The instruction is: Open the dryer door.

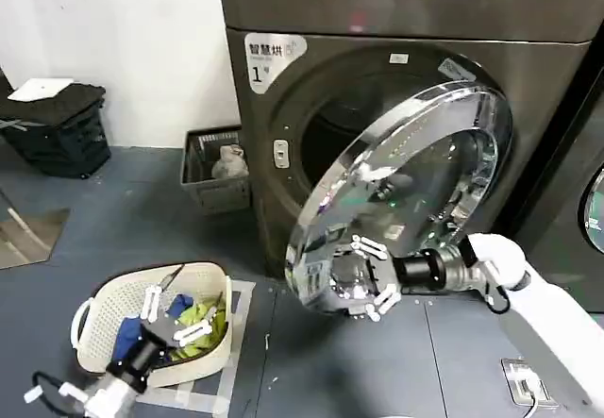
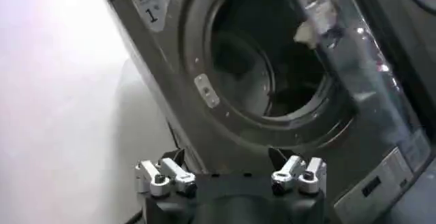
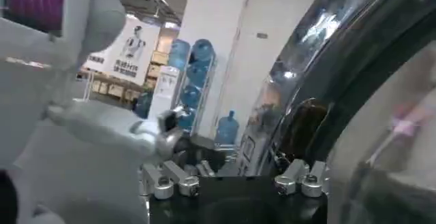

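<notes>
The dryer door (image 1: pixel 406 192) stands swung well out from the drum opening (image 1: pixel 330 144); the right gripper (image 1: pixel 370 281), fingers spread, sits against its lower chrome rim, clasping nothing visibly. The left gripper (image 1: pixel 170 316), fingers parted and empty, hovers over the laundry basket (image 1: pixel 104 309); the opening looks nearly finished, so the next move likely calls for a last outward push, then withdrawal.

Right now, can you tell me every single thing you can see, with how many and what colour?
dryer: one, dark grey, white "1" label, straight ahead
dryer door: one, shiny chrome rim with tinted glass, swung partly open in front of the drum
neighbouring machine: one, dark, at the right edge
white laundry basket: one, cream, on the floor at lower left, holding blue and yellow-green cloths
grey basket: one, grey, on the floor beside the dryer
black bin: one, black, by the wall at far left
left tool: one, white fingers, open, above the white laundry basket
right tool: one, white fingers, open, at the door's lower edge
</notes>
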`<state>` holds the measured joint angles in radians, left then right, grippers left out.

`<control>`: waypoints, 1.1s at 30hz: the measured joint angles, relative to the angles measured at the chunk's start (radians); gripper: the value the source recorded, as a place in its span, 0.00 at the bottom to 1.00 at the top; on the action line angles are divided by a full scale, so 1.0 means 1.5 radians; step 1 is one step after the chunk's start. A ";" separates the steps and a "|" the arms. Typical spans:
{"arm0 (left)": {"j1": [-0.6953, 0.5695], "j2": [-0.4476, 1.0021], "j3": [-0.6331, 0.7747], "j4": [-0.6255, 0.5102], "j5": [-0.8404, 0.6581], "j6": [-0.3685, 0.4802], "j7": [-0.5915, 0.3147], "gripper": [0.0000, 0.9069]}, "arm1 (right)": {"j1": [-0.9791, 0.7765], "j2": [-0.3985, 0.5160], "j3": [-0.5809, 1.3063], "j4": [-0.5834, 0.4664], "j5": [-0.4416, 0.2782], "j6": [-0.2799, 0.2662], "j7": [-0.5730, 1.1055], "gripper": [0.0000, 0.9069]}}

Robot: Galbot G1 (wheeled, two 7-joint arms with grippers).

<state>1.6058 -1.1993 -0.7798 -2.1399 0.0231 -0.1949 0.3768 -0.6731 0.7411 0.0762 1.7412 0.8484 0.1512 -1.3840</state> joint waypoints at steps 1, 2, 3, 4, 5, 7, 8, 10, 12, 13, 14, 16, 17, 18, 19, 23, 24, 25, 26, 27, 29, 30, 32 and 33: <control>-0.011 0.010 0.003 0.005 -0.004 0.003 -0.001 1.00 | -0.008 -0.005 0.008 0.005 0.001 -0.001 -0.006 1.00; -0.022 0.021 0.007 0.010 -0.009 0.006 -0.002 1.00 | -0.017 -0.010 0.016 0.011 0.001 -0.003 -0.011 1.00; -0.032 0.031 0.011 0.017 -0.014 0.008 -0.003 1.00 | -0.025 -0.014 0.024 0.016 0.001 -0.005 -0.015 1.00; -0.043 0.040 0.013 0.022 -0.019 0.008 -0.004 1.00 | -0.036 -0.020 0.035 0.022 0.001 -0.008 -0.020 1.00; -0.054 0.050 0.016 0.027 -0.023 0.008 -0.004 1.00 | -0.045 -0.025 0.044 0.027 0.001 -0.011 -0.024 1.00; -0.077 0.068 0.022 0.036 -0.032 0.008 -0.005 1.00 | -0.064 -0.034 0.064 0.038 0.001 -0.014 -0.028 1.00; -0.087 0.076 0.026 0.042 -0.036 0.008 -0.005 1.00 | -0.076 -0.039 0.077 0.046 0.001 -0.015 -0.029 1.00; -0.109 0.094 0.033 0.054 -0.041 0.007 -0.004 1.00 | -0.098 -0.048 0.099 0.057 0.002 -0.016 -0.030 1.00; -0.129 0.111 0.042 0.067 -0.043 0.006 -0.003 1.00 | -0.124 -0.057 0.127 0.071 0.004 -0.017 -0.030 1.00; -0.138 0.117 0.048 0.072 -0.044 0.006 -0.002 1.00 | -0.137 -0.061 0.142 0.075 0.006 -0.017 -0.029 1.00; -0.147 0.125 0.054 0.077 -0.046 0.006 -0.001 1.00 | -0.151 -0.065 0.158 0.080 0.007 -0.017 -0.028 1.00; -0.167 0.139 0.068 0.087 -0.052 0.005 0.000 1.00 | -0.182 -0.071 0.193 0.086 0.009 -0.016 -0.027 1.00; -0.177 0.146 0.076 0.093 -0.055 0.005 0.000 1.00 | -0.200 -0.072 0.213 0.088 0.011 -0.016 -0.025 1.00; -0.189 0.153 0.086 0.098 -0.057 0.004 0.002 1.00 | -0.215 -0.072 0.231 0.088 0.012 -0.016 -0.024 1.00; -0.199 0.159 0.094 0.102 -0.059 0.003 0.004 1.00 | -0.230 -0.072 0.249 0.088 0.015 -0.016 -0.020 1.00; -0.246 0.176 0.139 0.122 -0.060 -0.001 0.011 1.00 | -0.284 -0.072 0.324 0.082 0.021 -0.015 -0.007 1.00; -0.260 0.179 0.153 0.129 -0.061 -0.002 0.013 1.00 | -0.297 -0.073 0.341 0.078 0.021 -0.014 -0.004 1.00; -0.273 0.180 0.167 0.134 -0.061 -0.002 0.014 1.00 | -0.310 -0.073 0.361 0.072 0.021 -0.012 -0.002 1.00; -0.286 0.181 0.181 0.139 -0.060 -0.003 0.015 1.00 | -0.322 -0.074 0.377 0.066 0.021 -0.009 -0.001 1.00; -0.301 0.181 0.198 0.146 -0.060 -0.004 0.017 1.00 | -0.332 -0.074 0.392 0.061 0.021 -0.005 0.002 1.00; -0.329 0.181 0.228 0.157 -0.060 -0.007 0.019 1.00 | -0.355 -0.073 0.423 0.049 0.022 0.007 0.007 1.00; -0.344 0.180 0.245 0.163 -0.060 -0.009 0.021 1.00 | -0.366 -0.071 0.438 0.043 0.022 0.012 0.009 1.00; -0.371 0.178 0.272 0.174 -0.060 -0.013 0.025 1.00 | -0.389 -0.067 0.468 0.035 0.022 0.017 0.012 1.00; -0.387 0.177 0.286 0.181 -0.060 -0.016 0.026 1.00 | -0.404 -0.063 0.487 0.032 0.021 0.018 0.016 1.00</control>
<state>1.0256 -0.9344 -0.3508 -1.8680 -0.0674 -0.2184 0.4152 -1.2790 0.6465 0.8070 1.7894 0.8805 0.1786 -1.3602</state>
